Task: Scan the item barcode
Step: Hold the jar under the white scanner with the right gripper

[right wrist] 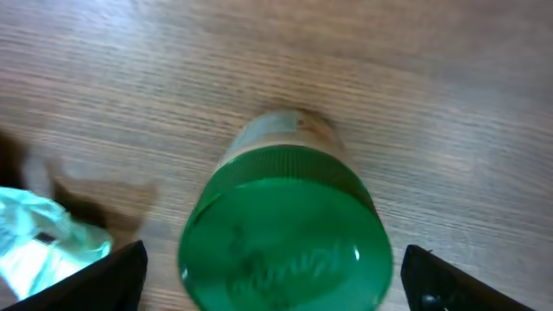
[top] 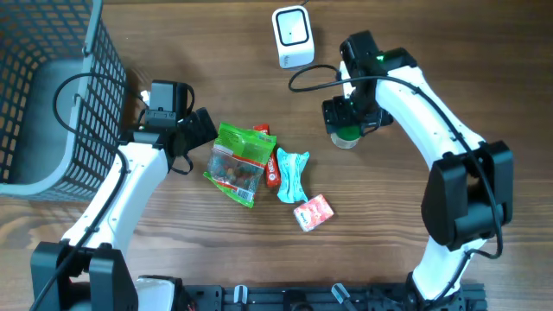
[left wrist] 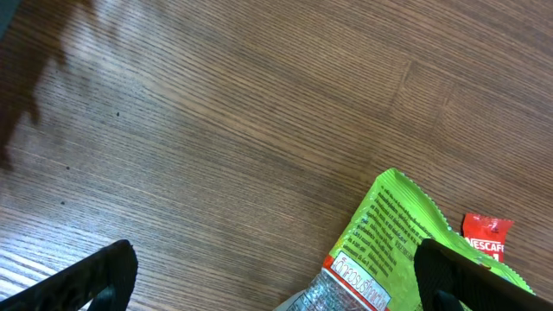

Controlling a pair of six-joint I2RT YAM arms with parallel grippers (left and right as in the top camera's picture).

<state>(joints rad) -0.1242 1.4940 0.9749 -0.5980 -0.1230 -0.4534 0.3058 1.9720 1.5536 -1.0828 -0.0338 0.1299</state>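
Reading the overhead view as a clock face, my right pincer [right wrist: 275, 275] hangs over the jar [top: 346, 136], which stands upright on the table [top: 484, 60] between 2 and 3 o'clock from the centre. Its fingers [right wrist: 104, 281] are apart, one on each side of the green lid [right wrist: 285, 242]. A gap shows on both sides, so they are not touching it. I look straight down on the lid, and the side of the jar is mostly hidden below it. The scanner [top: 292, 36], a small white box, sits at 12 o'clock near the table's far edge. It is at about 11 o'clock from the jar and apart from it.

My left pincer [left wrist: 276, 275] is spread wide as well and holds nothing. It is low over the wood at 9 o'clock of the pile in the middle. One of its tips is over the top edge of the green bag [top: 238, 160]; whether it touches, I cannot tell. The other is over bare wood.

In the pile, a red sachet [top: 271, 166] touches the green bag's 3 o'clock side. A teal packet [top: 292, 174] lies just beside the sachet, again at 3 o'clock. A pink box [top: 313, 212] is near the packet at 5 o'clock. A basket [top: 104, 86] of dark wire fills the 10 o'clock corner.
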